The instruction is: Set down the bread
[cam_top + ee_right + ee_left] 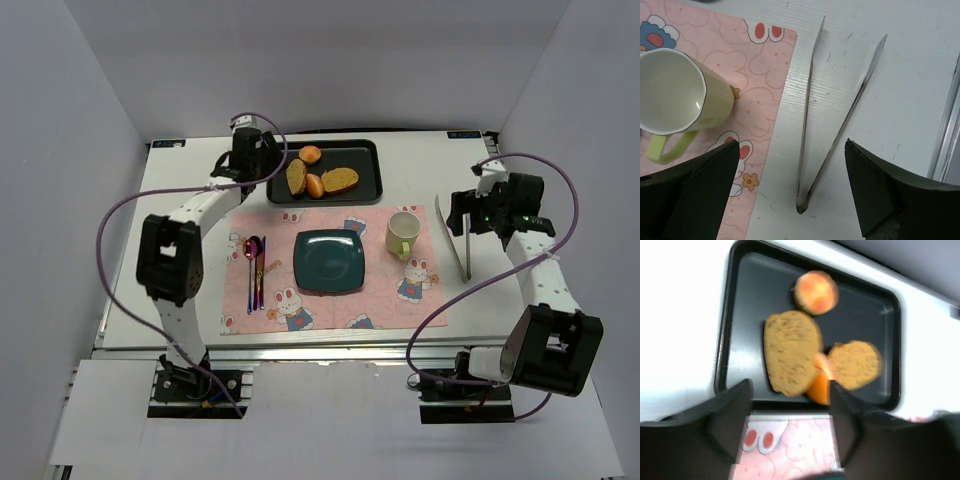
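The bread lies in a black tray (372, 170) at the back: a toasted slice (296, 177), a second slice (340, 180), a glossy orange-brown roll (315, 186) between them and a round bun (310, 154) behind. In the left wrist view I see the slice (791, 353), the second slice (855, 364), the roll (819, 385) and the bun (815, 292). My left gripper (270, 165) (790, 415) is open and empty, hovering at the tray's left near edge. My right gripper (462, 212) (792, 185) is open and empty above metal tongs (830, 125).
A pink rabbit placemat (380, 300) holds a teal square plate (329, 261), a pale green mug (402, 234) (675, 95) and cutlery (255, 270). The tongs (452, 235) lie on the white table right of the mat.
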Controlling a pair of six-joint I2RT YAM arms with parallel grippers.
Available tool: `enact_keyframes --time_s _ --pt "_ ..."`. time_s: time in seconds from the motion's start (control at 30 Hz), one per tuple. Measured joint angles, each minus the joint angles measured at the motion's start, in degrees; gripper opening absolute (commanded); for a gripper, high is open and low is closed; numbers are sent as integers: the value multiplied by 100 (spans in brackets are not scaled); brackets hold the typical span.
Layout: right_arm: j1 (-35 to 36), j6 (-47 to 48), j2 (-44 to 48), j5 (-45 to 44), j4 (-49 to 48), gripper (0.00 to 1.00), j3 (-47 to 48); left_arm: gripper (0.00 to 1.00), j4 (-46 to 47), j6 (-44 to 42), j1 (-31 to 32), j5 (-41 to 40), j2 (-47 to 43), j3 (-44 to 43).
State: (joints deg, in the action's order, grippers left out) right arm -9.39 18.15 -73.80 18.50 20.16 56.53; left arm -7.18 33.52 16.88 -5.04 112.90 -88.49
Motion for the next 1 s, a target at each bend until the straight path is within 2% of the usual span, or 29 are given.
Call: enact_keyframes --time_s 0.03,0.07,0.1,0.17,0.2,0.23,0.27,0.3,0.37,0.4,0.43,0.47,0.5,0.7,0.87,1.0 --pt "-28 35 -20 9 7 89 -2 45 125 -20 0 13 -341 284" --pt "-61 372 -31 92 74 87 -4 14 192 -4 0 22 -673 535" --pt "-90 671 -31 199 175 75 -7 3 321 -9 0 20 -1060 866" --pt "-133 1224 -31 400 382 53 -44 0 433 -94 0 11 -1845 1537" --pt "-142 1401 -31 459 400 18 -98 0 470 -118 0 4 -2181 1829" --pt "-142 1547 -33 503 444 8 -155 0 560 -146 0 -9 -2511 2138" --pt "-142 1563 -42 529 457 7 -234 1 575 -166 -2 -33 -2848 2470" --pt "-142 1563 -48 514 452 13 -317 24 573 -188 -7 -57 -3182 2804" --pt "-138 1510 -70 431 446 39 -479 47 560 -271 -22 -107 -3711 3403" --pt "-138 1449 -90 341 413 59 -553 56 516 -260 -28 -149 -3956 3709" --pt "-127 1373 -118 203 363 73 -614 65 527 -247 -28 -177 -4148 3989" --pt "-98 1309 -168 66 313 85 -651 66 485 -227 -28 -199 -4363 4306" --pt "-57 1266 -249 -181 205 89 -682 67 417 -144 -31 -232 -4597 4680" --pt "203 767 -767 -1309 -337 89 -769 68 262 243 -33 -341 -5399 5851" --pt "275 389 -1478 -1858 -527 84 -710 68 295 404 -33 -417 -5567 5976" --pt "275 72 -2050 -1937 -525 79 -424 68 291 404 -33 -428 -5560 5976"
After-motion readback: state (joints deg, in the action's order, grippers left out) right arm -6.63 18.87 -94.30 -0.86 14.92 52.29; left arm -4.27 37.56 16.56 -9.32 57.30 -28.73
